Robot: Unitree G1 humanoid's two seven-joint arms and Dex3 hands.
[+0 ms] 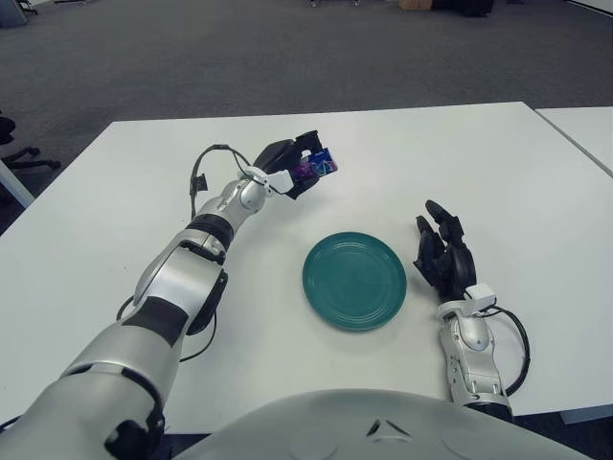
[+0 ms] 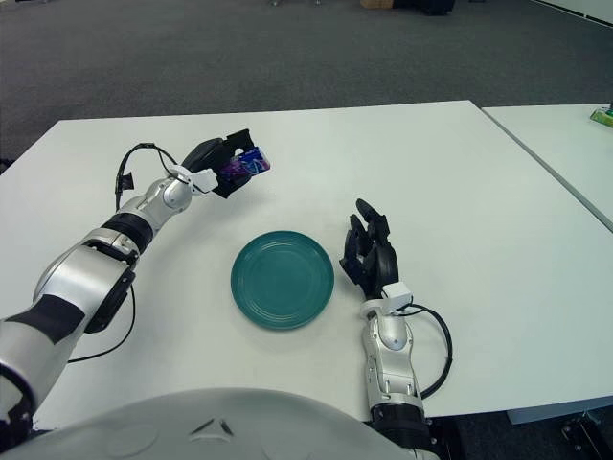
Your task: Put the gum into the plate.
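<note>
While the left hand [image 1: 292, 165] is stretched out over the far-left part of the white counter [image 1: 498, 182], its dark fingers [image 1: 308, 146] are closed on the gum [image 1: 320, 163], a small blue and purple pack. The pack sticks out from the fingertips toward the right, tilted, and is held up off the counter surface. It shows beyond and to the left of the green plate [image 1: 354, 280], not over it. The plate lies flat near the middle of the counter with nothing on it. To the right of the plate shows the right hand [image 1: 442, 254], its fingers loosely extended and pointing away from the robot, gripping nothing.
</note>
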